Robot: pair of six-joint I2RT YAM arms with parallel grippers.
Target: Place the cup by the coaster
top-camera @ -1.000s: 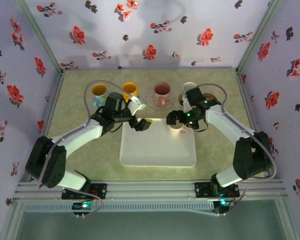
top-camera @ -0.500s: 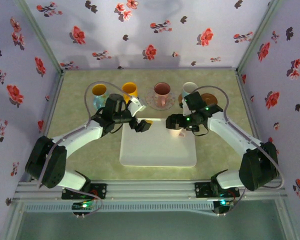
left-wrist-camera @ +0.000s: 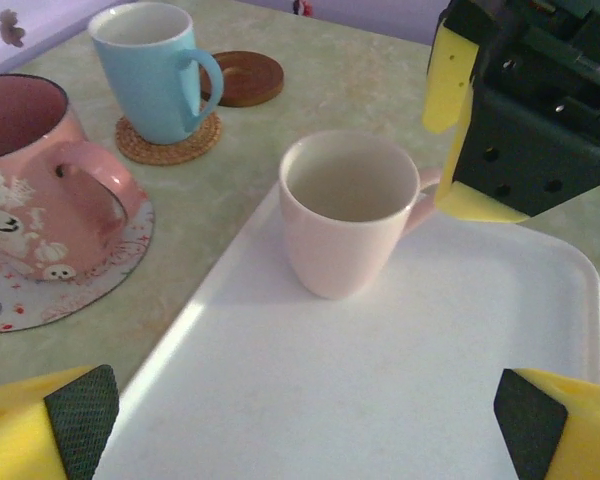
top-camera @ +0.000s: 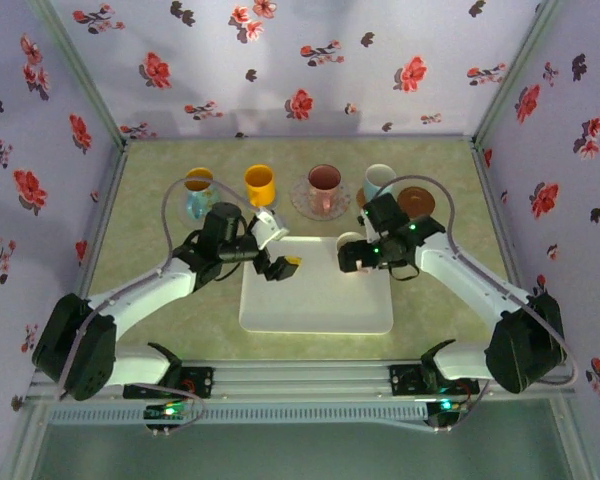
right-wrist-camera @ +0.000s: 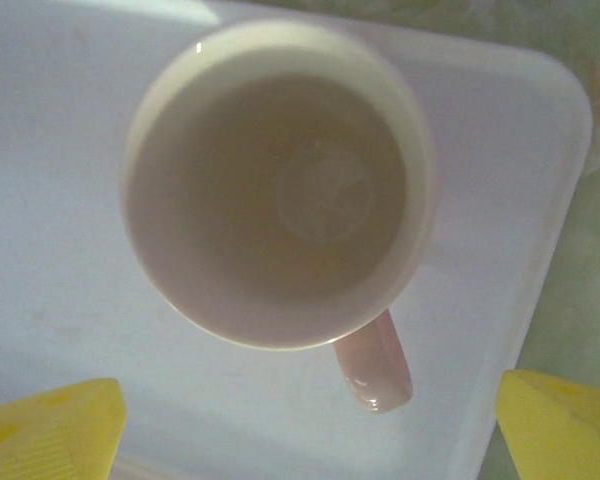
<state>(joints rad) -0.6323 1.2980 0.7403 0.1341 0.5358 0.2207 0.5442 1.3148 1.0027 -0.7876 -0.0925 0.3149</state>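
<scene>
Yellow tips of the right pincer [right-wrist-camera: 305, 425] sit wide apart in the two bottom corners of the right wrist view. They hold nothing. Just under them stands the pale pink cup [right-wrist-camera: 275, 185], upright and empty, near the top right corner of the white tray [right-wrist-camera: 60, 200]. The left pincer [left-wrist-camera: 305, 435] is open too, over the tray's left side. The bare brown coaster [top-camera: 417, 201] lies off the tray, upper right in the top view, beside the blue cup [top-camera: 378, 182]. So the job looks hardly begun. The pink cup needs grabbing, lifting and setting down by that coaster.
</scene>
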